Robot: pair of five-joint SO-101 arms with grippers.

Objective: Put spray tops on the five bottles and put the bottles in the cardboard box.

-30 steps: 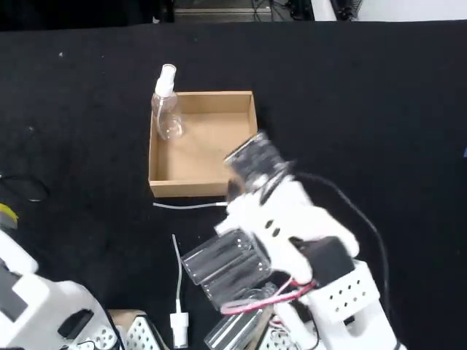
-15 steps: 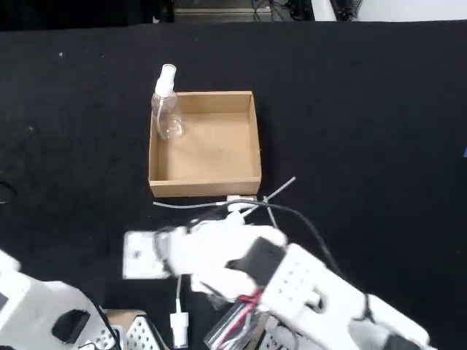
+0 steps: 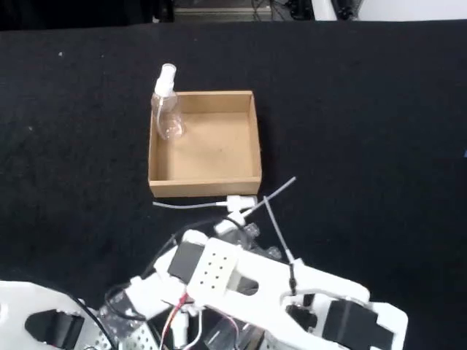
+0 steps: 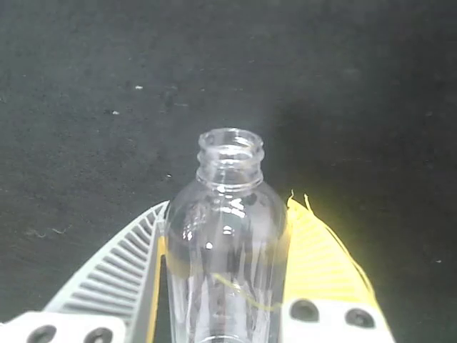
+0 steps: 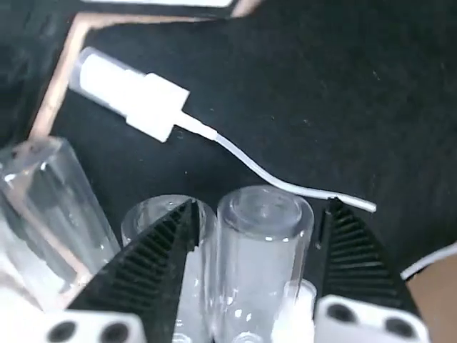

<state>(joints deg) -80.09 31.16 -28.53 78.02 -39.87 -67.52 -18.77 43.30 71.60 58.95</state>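
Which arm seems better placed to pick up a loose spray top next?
Right. The right end effector, open, sits near a loose spray top on the table; the left end effector is shut on an uncapped bottle, so it is likely busy.

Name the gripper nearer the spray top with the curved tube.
Right. The right gripper sits just short of that spray top; the left gripper clamps an uncapped bottle over bare table.

clear bottle [image 4: 227,243], brown cardboard box [image 3: 205,188], white spray top [image 5: 132,89], blk table [image 3: 365,109].
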